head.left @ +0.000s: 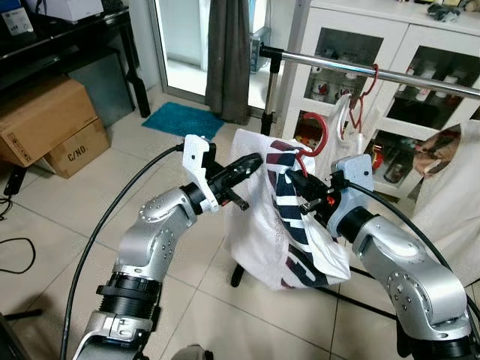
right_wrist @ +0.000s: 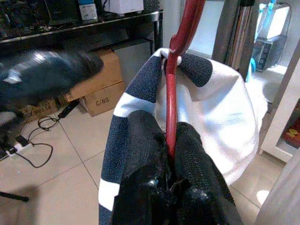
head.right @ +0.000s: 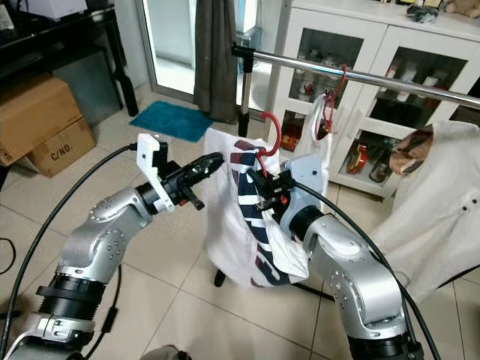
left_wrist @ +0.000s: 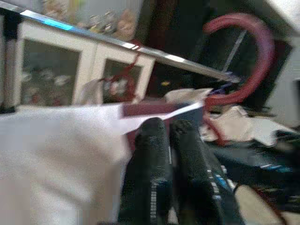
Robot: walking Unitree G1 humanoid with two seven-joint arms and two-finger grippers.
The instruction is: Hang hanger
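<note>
The right gripper (right_wrist: 171,154) has its fingers clamped on the red hanger (head.left: 319,135) carrying a white-and-navy garment (head.left: 281,217), held below the rail (head.left: 360,67), unhooked; left gripper (head.left: 244,166) fingers closed beside it

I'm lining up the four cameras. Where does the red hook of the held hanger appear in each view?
Left eye view: red hanger hook, centre, above the striped shirt.
Right eye view: centre, below the metal rail.
Left wrist view: upper right.
Right wrist view: top centre, rising from the right gripper.
Shared landmark: the striped shirt.
</note>
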